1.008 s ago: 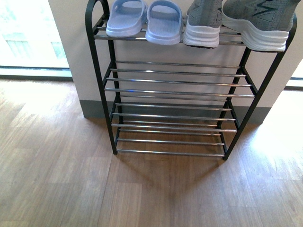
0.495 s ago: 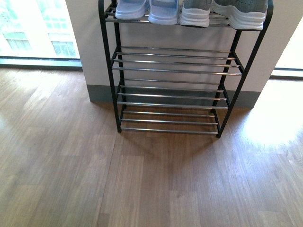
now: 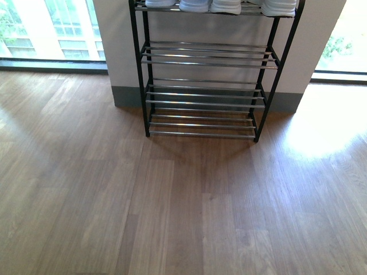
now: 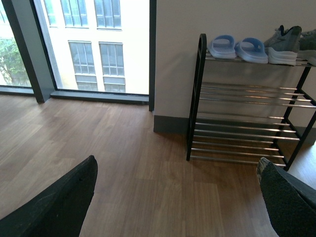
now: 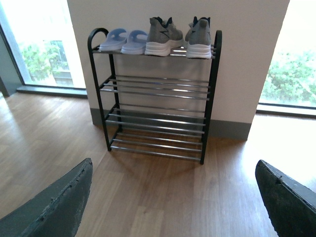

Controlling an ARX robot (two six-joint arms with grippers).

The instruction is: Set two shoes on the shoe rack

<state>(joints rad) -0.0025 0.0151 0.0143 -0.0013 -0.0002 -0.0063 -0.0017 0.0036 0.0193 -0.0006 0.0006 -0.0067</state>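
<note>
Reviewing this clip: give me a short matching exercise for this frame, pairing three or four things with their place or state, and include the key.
Things:
1. grey sneakers
2. pale blue slides
3. lower tiers of the shoe rack
4. right gripper

Places or states:
A. bare chrome bars, nothing on them
B. top tier, at the end by the arched frame
C. open, holding nothing
D. top tier, beside the slides at the other end

Pairs: 1-D, 2-B, 3-A, 4-C

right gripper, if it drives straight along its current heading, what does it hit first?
Likely the shoe rack, around its lower tiers: the right gripper, open and empty, points at it across bare floor. Depth is unclear, so it might meet the floor first.
</note>
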